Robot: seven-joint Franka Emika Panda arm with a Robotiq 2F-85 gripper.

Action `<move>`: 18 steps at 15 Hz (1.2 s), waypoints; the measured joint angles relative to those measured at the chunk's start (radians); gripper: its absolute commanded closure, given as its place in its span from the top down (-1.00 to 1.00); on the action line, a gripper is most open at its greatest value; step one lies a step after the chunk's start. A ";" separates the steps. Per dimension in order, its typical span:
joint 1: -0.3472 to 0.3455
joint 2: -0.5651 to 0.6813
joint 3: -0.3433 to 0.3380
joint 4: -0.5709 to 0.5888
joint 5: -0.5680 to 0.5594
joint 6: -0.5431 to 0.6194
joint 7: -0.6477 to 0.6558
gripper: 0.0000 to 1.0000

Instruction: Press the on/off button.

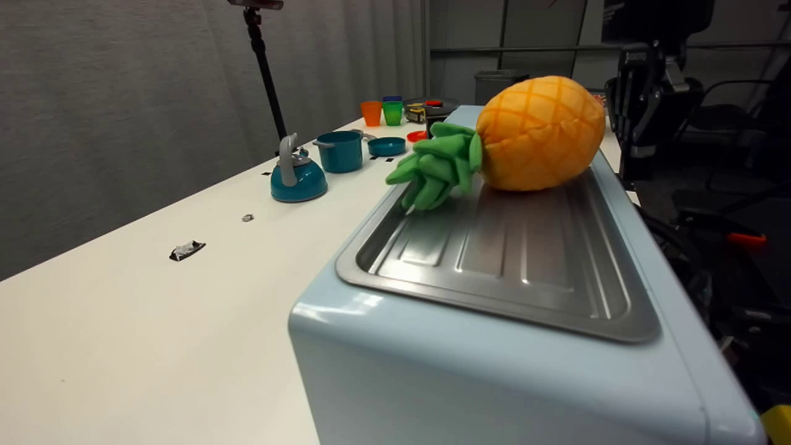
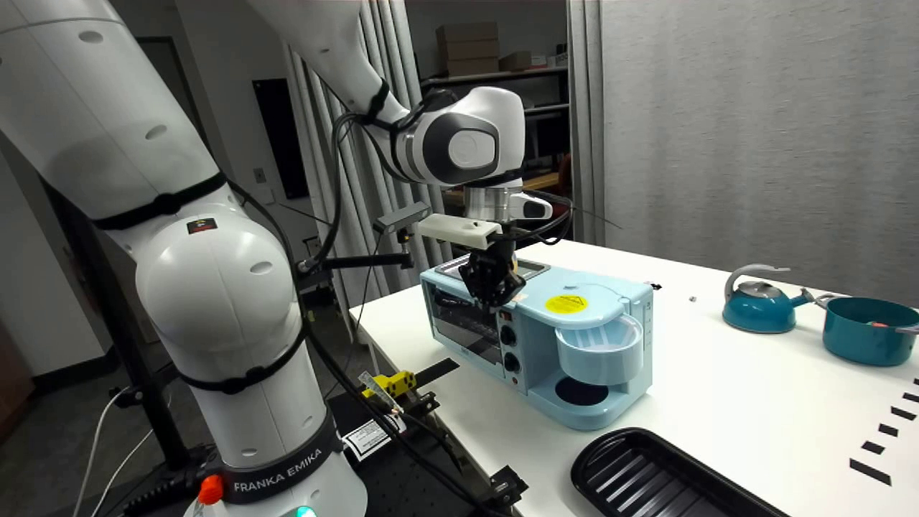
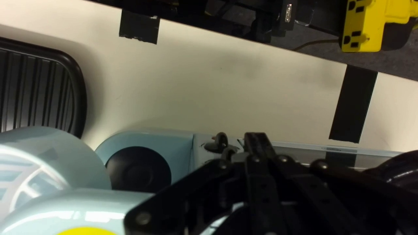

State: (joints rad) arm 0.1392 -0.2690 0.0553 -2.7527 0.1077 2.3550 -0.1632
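A light-blue breakfast machine (image 2: pixel 535 359) stands on the white table; its top also shows in an exterior view (image 1: pixel 371 309) and its body in the wrist view (image 3: pixel 183 143). A small dark reddish switch (image 2: pixel 506 316), apparently the on/off button, sits at the top of the control panel, above two black knobs (image 2: pixel 508 335). The knobs also show in the wrist view (image 3: pixel 221 140), where the switch is hidden behind the gripper. My gripper (image 2: pixel 494 307) points down just in front of the panel's top, close beside the switch; contact cannot be told. In the wrist view its fingertips (image 3: pixel 257 135) are together, holding nothing visible.
A plush pineapple (image 1: pixel 537 136) lies on the machine's metal top tray (image 1: pixel 494 247). A pale blue coffee basket (image 2: pixel 603 355) juts out from the machine's end. A black ribbed pan (image 2: pixel 660 474) lies nearby. A teal kettle (image 2: pixel 761 309) and pot (image 2: pixel 865 334) stand farther off.
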 measured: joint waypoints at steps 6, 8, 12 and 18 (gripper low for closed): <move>0.000 0.007 0.002 0.000 0.000 0.017 0.025 -1.00; 0.000 0.007 0.003 0.000 0.000 0.017 0.034 -1.00; 0.000 0.007 0.007 0.001 0.000 0.017 0.054 -1.00; -0.005 0.009 0.007 0.001 0.000 0.056 0.073 -1.00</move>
State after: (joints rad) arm 0.1346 -0.2599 0.0624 -2.7521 0.1077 2.4107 -0.0899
